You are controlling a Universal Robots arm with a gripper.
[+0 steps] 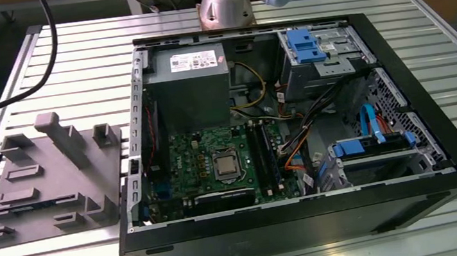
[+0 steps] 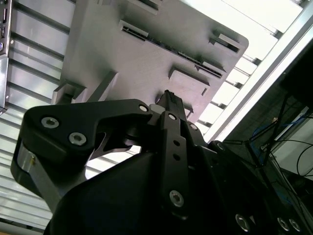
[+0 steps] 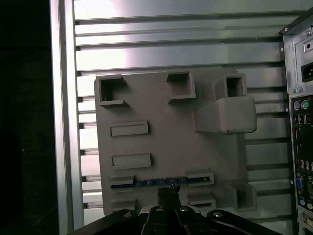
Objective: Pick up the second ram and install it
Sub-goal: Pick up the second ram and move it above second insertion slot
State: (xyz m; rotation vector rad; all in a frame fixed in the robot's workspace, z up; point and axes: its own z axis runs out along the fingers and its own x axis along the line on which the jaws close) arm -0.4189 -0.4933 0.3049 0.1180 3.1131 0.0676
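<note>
The gripper (image 3: 168,192) hangs over the grey moulded tray (image 3: 171,132), and we see its jaws pinched together with nothing in them. The second ram (image 3: 146,183) lies edge-on in the tray's slots, near the tips but clear of them. The open computer case (image 1: 308,222) sits just beside the tray on the slatted table (image 1: 72,42).

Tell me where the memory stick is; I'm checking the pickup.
In the first wrist view the memory stick lies edge-on in the grey tray, just beyond the gripper; the tray sits at the exterior view's left of the computer case.
</note>
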